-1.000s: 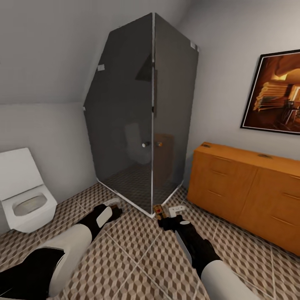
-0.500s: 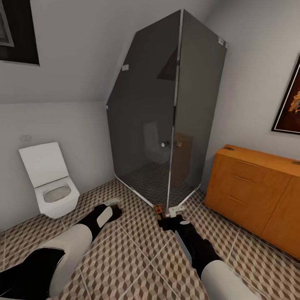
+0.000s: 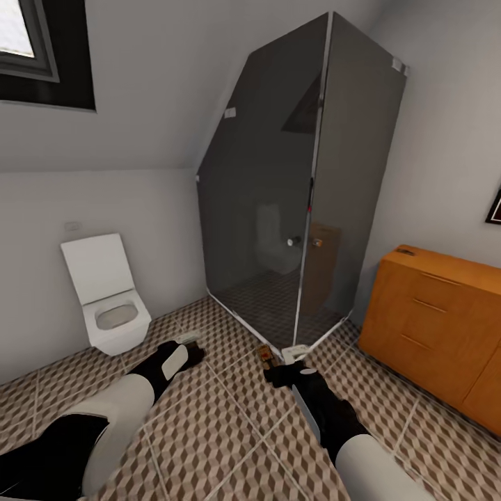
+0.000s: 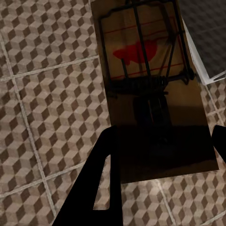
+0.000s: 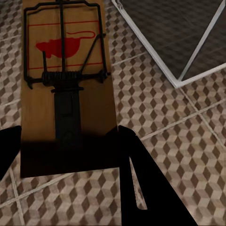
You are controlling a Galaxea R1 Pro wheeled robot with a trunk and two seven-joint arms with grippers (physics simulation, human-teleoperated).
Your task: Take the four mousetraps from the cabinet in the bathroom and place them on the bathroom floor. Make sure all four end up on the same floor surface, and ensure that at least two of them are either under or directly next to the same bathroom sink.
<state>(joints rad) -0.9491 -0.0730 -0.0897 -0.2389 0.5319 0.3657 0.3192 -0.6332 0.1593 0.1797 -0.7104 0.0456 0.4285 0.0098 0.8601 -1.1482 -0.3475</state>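
Two tan mousetraps (image 4: pixel 150 94) (image 5: pixel 66 89), one clamped in each gripper.

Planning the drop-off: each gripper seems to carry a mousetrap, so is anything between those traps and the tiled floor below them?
Nothing visible is. The left gripper holds one mousetrap and the right gripper holds the other mousetrap, both over bare bathroom floor. The shower enclosure stands just ahead, beside the drop path. No sink shows here.

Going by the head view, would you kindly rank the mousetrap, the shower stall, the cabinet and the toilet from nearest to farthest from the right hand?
1. Mousetrap, held in the right hand.
2. Shower stall, just ahead.
3. Cabinet, off to the right.
4. Toilet, far left, beyond the left hand.
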